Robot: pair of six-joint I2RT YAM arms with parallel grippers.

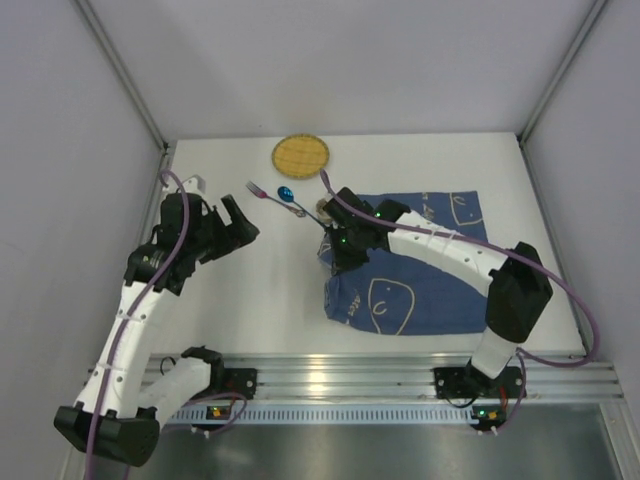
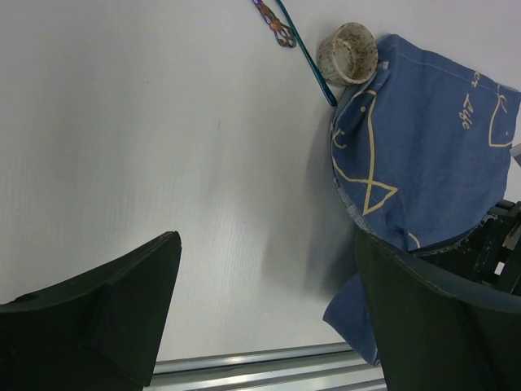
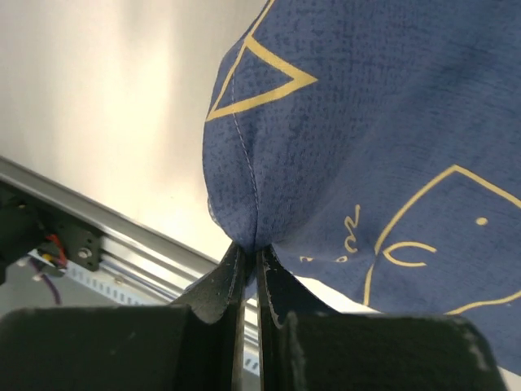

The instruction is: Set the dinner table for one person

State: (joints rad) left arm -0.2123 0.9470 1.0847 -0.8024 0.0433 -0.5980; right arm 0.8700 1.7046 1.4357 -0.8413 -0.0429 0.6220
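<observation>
Jaws of right gripper (image 3: 248, 251) pinched tight on blue placemat (image 3: 366, 122) fold, mid dinner table (image 1: 270, 290); left gripper (image 1: 230, 232) wide, empty, near left edge.

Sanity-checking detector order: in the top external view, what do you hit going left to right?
left pincer → fork → blue spoon → blue placemat. Yellow plate skipped: it overlaps the spoon's span.

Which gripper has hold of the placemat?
The right gripper, pinched shut on a fold of the blue placemat; the left gripper hangs open, holding nothing.
</observation>
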